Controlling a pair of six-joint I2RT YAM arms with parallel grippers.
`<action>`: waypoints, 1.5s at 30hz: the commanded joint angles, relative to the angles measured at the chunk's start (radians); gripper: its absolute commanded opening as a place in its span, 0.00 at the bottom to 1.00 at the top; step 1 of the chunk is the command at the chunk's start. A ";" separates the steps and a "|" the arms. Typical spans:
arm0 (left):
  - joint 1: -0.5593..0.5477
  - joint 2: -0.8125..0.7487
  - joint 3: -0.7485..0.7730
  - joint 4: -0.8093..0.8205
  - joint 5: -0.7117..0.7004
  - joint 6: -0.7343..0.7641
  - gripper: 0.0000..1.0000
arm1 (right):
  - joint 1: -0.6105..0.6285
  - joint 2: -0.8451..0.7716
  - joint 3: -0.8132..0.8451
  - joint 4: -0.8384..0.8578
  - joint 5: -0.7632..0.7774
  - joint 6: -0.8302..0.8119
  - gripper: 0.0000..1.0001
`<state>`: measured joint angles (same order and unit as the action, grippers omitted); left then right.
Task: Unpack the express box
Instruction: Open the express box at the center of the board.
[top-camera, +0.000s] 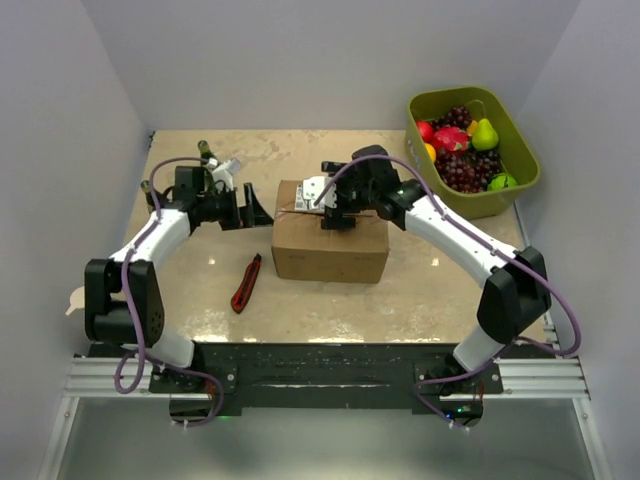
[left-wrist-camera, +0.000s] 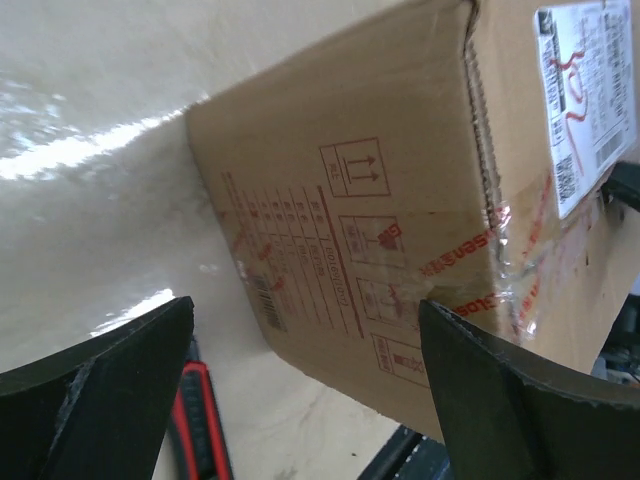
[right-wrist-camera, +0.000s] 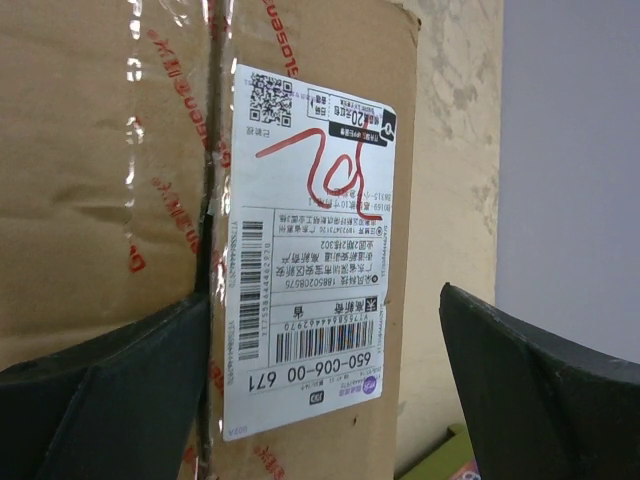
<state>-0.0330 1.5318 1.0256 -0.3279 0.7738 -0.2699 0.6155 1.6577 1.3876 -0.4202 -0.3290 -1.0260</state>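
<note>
The express box (top-camera: 330, 245), a brown carton, stands mid-table with its white label (top-camera: 312, 193) on top. In the left wrist view its printed side (left-wrist-camera: 350, 220) fills the middle of the frame, and clear tape crosses the corner. My left gripper (top-camera: 258, 212) hovers just left of the box, open, with nothing between its fingers (left-wrist-camera: 100, 400). My right gripper (top-camera: 338, 215) hangs over the box top, open, with its jaws straddling the label (right-wrist-camera: 310, 250) and the far edge. A dark gap runs along the taped seam (right-wrist-camera: 207, 240) beside the label.
A red and black box cutter (top-camera: 245, 283) lies on the table left of the box, and its tip shows by the left finger (left-wrist-camera: 200, 420). An olive-green tub (top-camera: 525, 150) of fruit stands at the back right. White walls close the table's sides and back.
</note>
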 joint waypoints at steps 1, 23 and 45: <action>-0.082 0.025 0.004 0.111 0.143 -0.066 1.00 | 0.032 0.171 -0.130 -0.293 0.070 0.018 0.99; -0.044 0.066 0.079 0.188 0.438 -0.146 1.00 | 0.049 0.194 0.059 -0.397 -0.150 0.121 0.30; -0.122 0.183 0.033 -0.194 -0.222 0.188 0.99 | -0.161 0.497 0.728 -0.761 -0.503 0.311 0.06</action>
<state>-0.1234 1.6253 1.1301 -0.4107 0.9405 -0.2569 0.5068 1.9591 1.9846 -0.8852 -0.6258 -0.8242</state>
